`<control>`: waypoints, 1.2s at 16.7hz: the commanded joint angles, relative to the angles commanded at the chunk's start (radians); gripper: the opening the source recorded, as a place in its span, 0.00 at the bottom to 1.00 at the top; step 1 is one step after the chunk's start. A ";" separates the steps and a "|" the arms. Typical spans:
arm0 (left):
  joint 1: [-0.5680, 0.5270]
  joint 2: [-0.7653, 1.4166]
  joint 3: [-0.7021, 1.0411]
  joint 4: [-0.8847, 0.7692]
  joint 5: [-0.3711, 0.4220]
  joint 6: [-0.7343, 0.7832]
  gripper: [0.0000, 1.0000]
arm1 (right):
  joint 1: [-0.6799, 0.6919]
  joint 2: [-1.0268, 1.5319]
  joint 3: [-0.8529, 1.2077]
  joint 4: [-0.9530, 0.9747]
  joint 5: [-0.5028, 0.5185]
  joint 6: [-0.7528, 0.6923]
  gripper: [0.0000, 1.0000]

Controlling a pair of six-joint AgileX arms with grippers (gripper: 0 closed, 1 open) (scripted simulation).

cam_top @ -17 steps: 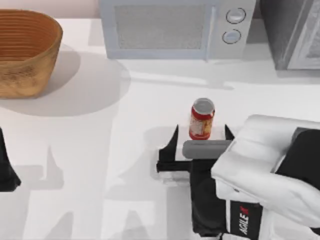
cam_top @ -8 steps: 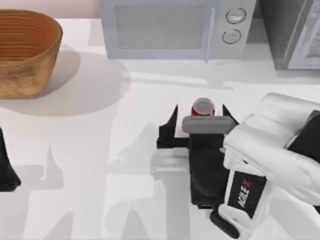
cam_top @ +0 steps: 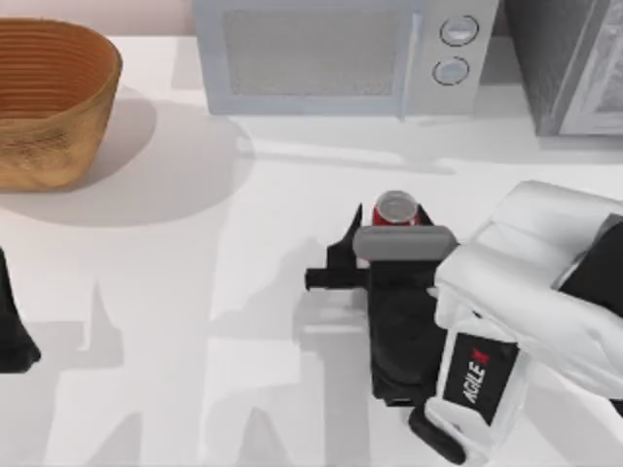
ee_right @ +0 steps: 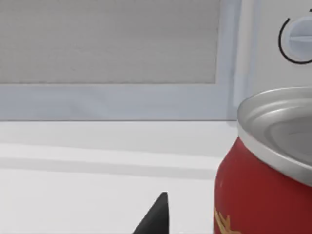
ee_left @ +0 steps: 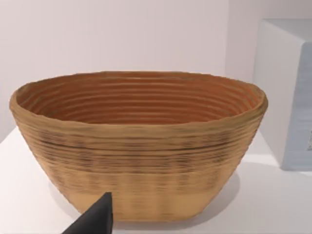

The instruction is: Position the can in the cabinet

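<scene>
The right gripper (cam_top: pixel 387 236) jaws have been narrowed around the can (cam_top: pixel 395 207); firm contact apparently not yet made; lifting remains pending.

light: bright, even | shadows: soft grey, basket (cam_top: pixel 54 102) casts right onto white tabletop (cam_top: pixel 195 292), arm shapes cast faint double shadows near front | glare: none | focus: can (ee_right: pixel 273 165) rim slightly soft up close

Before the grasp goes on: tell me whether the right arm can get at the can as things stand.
Probably yes. The right pincer already straddles the can, fingers on either side, with nothing else between them. The left arm sits parked at the table's left edge, well clear.
</scene>
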 joint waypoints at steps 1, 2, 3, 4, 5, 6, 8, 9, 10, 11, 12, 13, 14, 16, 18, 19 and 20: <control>0.000 0.000 0.000 0.000 0.000 0.000 1.00 | 0.000 0.000 0.000 0.000 0.000 0.000 0.40; 0.000 0.000 0.000 0.000 0.000 0.000 1.00 | 0.000 0.000 0.000 0.000 0.000 0.000 0.32; 0.000 0.000 0.000 0.000 0.000 0.000 1.00 | 0.000 0.000 0.000 0.000 0.000 0.000 0.25; 0.000 0.000 0.000 0.000 0.000 0.000 1.00 | 0.000 0.000 0.000 0.000 0.000 0.000 0.17; 0.000 0.000 0.000 0.000 0.000 0.000 1.00 | 0.000 0.000 0.000 0.000 0.000 0.000 0.10; 0.000 0.000 0.000 0.000 0.000 0.000 1.00 | 0.000 0.000 0.000 0.000 0.000 0.000 0.02; 0.000 0.000 0.000 0.000 0.000 0.000 1.00 | 0.000 0.000 0.000 0.000 0.000 0.000 0.00; 0.000 0.000 0.000 0.000 0.000 0.000 1.00 | 0.000 0.000 0.000 0.000 0.000 0.000 0.00; 0.000 0.000 0.000 0.000 0.000 0.000 1.00 | 0.000 0.000 0.000 0.000 0.000 0.000 0.00; 0.000 0.000 0.000 0.000 0.000 0.000 1.00 | 0.000 0.000 0.000 0.000 0.000 0.000 0.00; 0.000 0.000 0.000 0.000 0.000 0.000 1.00 | 0.000 0.000 0.000 0.000 0.000 0.000 0.00; 0.000 0.000 0.000 0.000 0.000 0.000 1.00 | 0.000 0.000 0.000 0.000 0.000 0.000 0.00; 0.000 0.000 0.000 0.000 0.000 0.000 1.00 | 0.000 0.000 0.000 0.000 0.000 0.000 0.00; 0.000 0.000 0.000 0.000 0.000 0.000 1.00 | 0.002 -0.004 -0.001 -0.002 0.000 0.001 0.00; 0.000 0.000 0.000 0.000 0.000 0.000 1.00 | 0.001 -0.038 -0.002 -0.033 0.000 0.004 0.00; 0.000 0.000 0.000 0.000 0.000 0.000 1.00 | 0.000 -0.069 -0.004 -0.061 0.000 0.006 0.00; 0.000 0.000 0.000 0.000 0.000 0.000 1.00 | 0.000 -0.106 -0.007 -0.098 0.000 0.007 0.00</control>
